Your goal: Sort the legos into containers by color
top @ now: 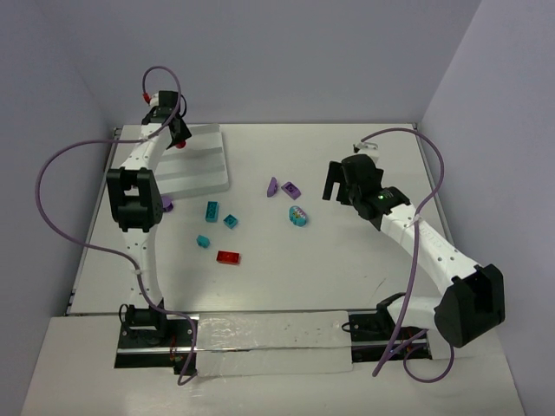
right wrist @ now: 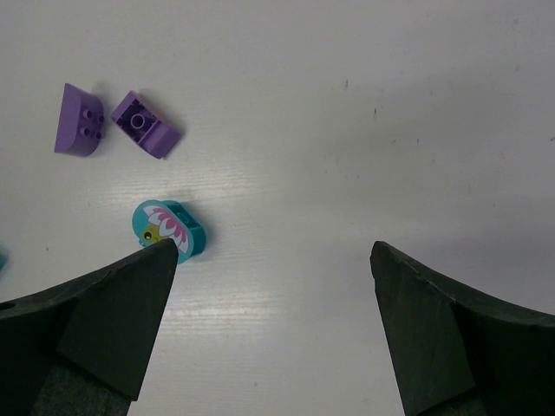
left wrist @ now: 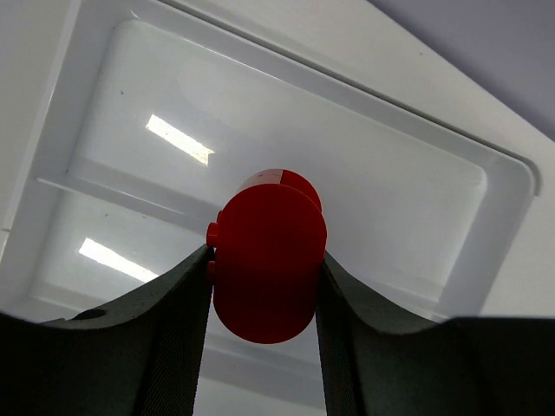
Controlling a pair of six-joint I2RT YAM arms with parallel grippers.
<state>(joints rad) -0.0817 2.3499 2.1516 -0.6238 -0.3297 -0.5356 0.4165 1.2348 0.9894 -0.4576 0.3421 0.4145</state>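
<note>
**Item: colour sort, early stage.**

- Container: white ribbed plastic tray (top: 206,169), at the far-left corner of the white worktop (top: 347,277). The compartments seen in the left wrist view hold no brick lying loose. The rest of the tray looks empty too.
- In hand: red rounded plastic brick (left wrist: 267,269), clamped between the jaws of the left gripper (left wrist: 264,282). It hangs over a tray compartment and is not yet released.
- Loose, middle of the worktop toward the left edge: teal brick (top: 212,210), second teal brick (top: 231,220), third teal brick (top: 202,241) and flat red studded brick (top: 229,256). A small purple brick (top: 166,204) lies just beside the left arm.
- Loose, centre: purple sloped brick (right wrist: 78,121), second purple sloped brick (right wrist: 146,126), and a rounded teal piece with flower print (right wrist: 171,227).
- Right gripper (right wrist: 273,260): jaws wide apart, holding nothing. It hovers right of centre, with the flower-print piece just beside one finger.
- Judgement: one red delivery is under way. Eight bricks remain on the worktop, so most of the task is left.
</note>
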